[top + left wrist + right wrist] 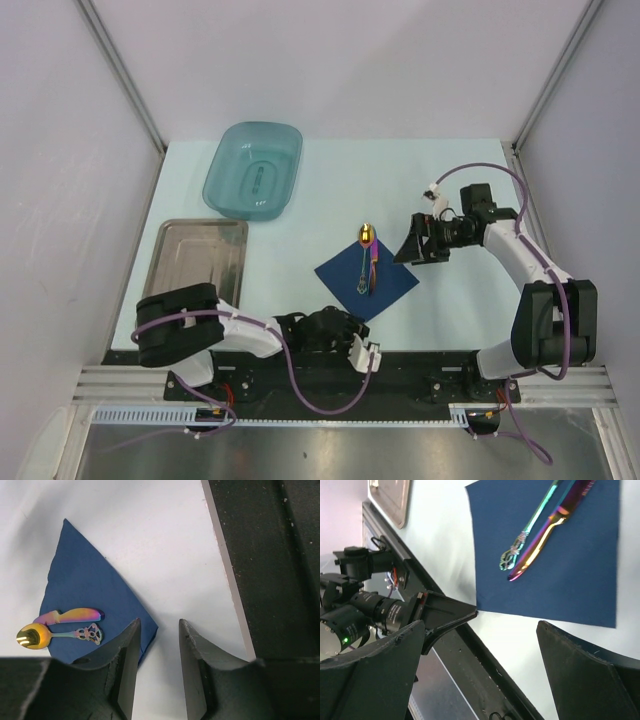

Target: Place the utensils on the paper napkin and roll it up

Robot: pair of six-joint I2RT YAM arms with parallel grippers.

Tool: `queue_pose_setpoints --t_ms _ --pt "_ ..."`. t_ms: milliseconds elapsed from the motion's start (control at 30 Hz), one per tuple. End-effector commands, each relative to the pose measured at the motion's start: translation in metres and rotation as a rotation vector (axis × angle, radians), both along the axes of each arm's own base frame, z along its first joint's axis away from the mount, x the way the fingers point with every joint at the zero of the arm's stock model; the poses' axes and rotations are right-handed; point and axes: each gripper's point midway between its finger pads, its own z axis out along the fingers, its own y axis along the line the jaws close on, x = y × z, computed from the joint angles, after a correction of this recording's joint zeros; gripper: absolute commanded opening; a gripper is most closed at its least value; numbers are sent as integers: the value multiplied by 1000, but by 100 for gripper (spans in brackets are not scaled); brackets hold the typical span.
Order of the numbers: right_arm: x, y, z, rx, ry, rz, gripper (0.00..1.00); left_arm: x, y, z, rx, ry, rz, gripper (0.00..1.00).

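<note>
The dark navy paper napkin [366, 276] lies as a diamond at the table's middle. Two utensils lie on it side by side: a spoon [366, 250] with a gold bowl past the far corner, and a pink-purple knife [374, 264]. My left gripper [336, 326] sits low at the napkin's near corner. In the left wrist view its jaws [159, 625] stand apart over bare table, with the napkin [85, 590] corner at the left fingertip [131, 635]. My right gripper [411, 246] is wide open beside the napkin's right corner, nothing between its fingers [590, 665].
A translucent teal tub [253, 168] stands at the back left. A grey tray [200, 262] lies at the left edge. The black base rail [270, 580] runs along the near edge, close to my left gripper.
</note>
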Motion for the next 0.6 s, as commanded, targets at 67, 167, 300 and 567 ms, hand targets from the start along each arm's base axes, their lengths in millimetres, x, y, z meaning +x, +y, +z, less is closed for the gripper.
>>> queue_pose_setpoints --t_ms 67,167,300,567 --pt "5 -6 1 -19 -18 -46 100 10 2 -14 30 -20 25 37" --pt "6 -9 -1 -29 -19 -55 100 20 5 -15 32 -19 51 25" --pt "6 -10 -9 -47 -21 -55 100 27 1 -2 19 28 59 15" --pt "9 -19 -31 -106 -36 -78 96 18 -9 28 -30 162 19 0"
